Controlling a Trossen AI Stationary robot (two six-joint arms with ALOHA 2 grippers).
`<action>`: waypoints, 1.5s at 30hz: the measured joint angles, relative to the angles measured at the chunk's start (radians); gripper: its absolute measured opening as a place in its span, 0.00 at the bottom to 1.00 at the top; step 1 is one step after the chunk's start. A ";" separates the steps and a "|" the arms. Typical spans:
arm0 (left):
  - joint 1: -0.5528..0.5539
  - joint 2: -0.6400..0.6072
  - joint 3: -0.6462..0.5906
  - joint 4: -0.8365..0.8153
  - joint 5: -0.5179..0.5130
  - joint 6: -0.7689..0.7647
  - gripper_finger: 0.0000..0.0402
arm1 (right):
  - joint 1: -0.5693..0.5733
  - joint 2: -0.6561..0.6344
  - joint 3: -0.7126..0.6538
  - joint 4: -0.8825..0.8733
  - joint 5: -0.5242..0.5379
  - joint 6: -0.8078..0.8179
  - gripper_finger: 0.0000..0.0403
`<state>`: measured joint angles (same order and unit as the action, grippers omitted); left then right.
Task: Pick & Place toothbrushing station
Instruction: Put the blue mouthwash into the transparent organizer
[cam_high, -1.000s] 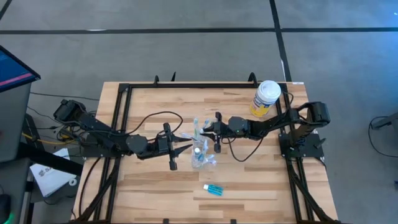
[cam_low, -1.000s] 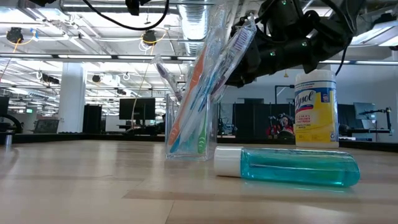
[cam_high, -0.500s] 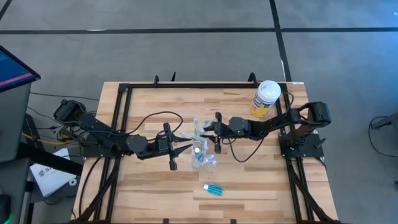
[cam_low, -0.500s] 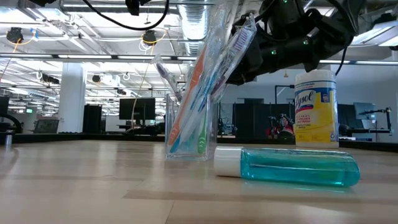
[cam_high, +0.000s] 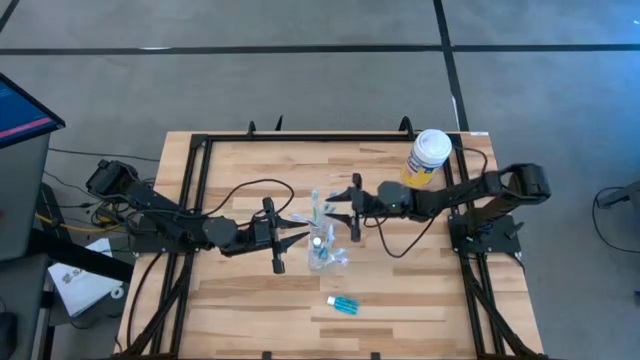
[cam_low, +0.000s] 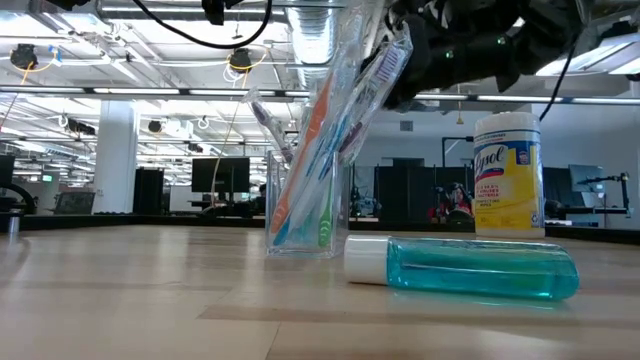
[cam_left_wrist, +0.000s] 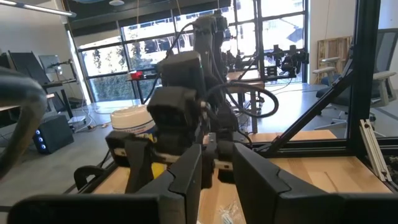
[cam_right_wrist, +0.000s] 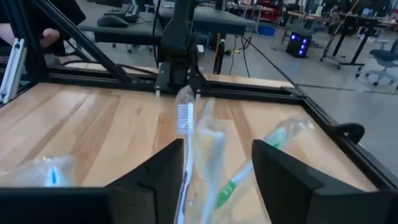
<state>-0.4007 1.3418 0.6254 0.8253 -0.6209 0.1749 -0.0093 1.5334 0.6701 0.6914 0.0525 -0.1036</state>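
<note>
Two arms meet over a pale wood-plank surface (cam_high: 230, 300) framed by black rails, grey floor around it. Right gripper (cam_high: 352, 208) spread wide beside the toothbrushes (cam_low: 335, 130) in the tumbler (cam_low: 305, 205); left gripper's (cam_high: 290, 230) spread: part open. Blue tube (cam_low: 462, 267) lies nearer.

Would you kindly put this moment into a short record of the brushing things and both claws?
tumbler: clear cup upright mid-table
toothbrushes: wrapped bundle leaning in the cup
tube: blue, white cap, lying flat nearer the front edge
wipes container: yellow, white lid, back right corner
right claw: open, just right of the brush tops, holding nothing
left claw: at the cup's left side
</note>
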 joint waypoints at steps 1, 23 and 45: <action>0.000 0.000 0.000 0.000 0.000 0.000 0.21 | 0.000 -0.013 0.000 -0.017 0.000 -0.004 0.45; 0.000 0.000 0.000 0.000 0.000 0.000 0.21 | 0.171 -0.280 0.000 -0.443 0.000 0.036 0.45; 0.000 0.000 0.000 0.000 0.000 0.000 0.21 | 0.279 -0.275 0.000 -0.681 0.000 0.217 0.42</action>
<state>-0.4007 1.3418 0.6254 0.8253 -0.6209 0.1749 0.2700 1.2587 0.6697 0.0106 0.0527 0.1136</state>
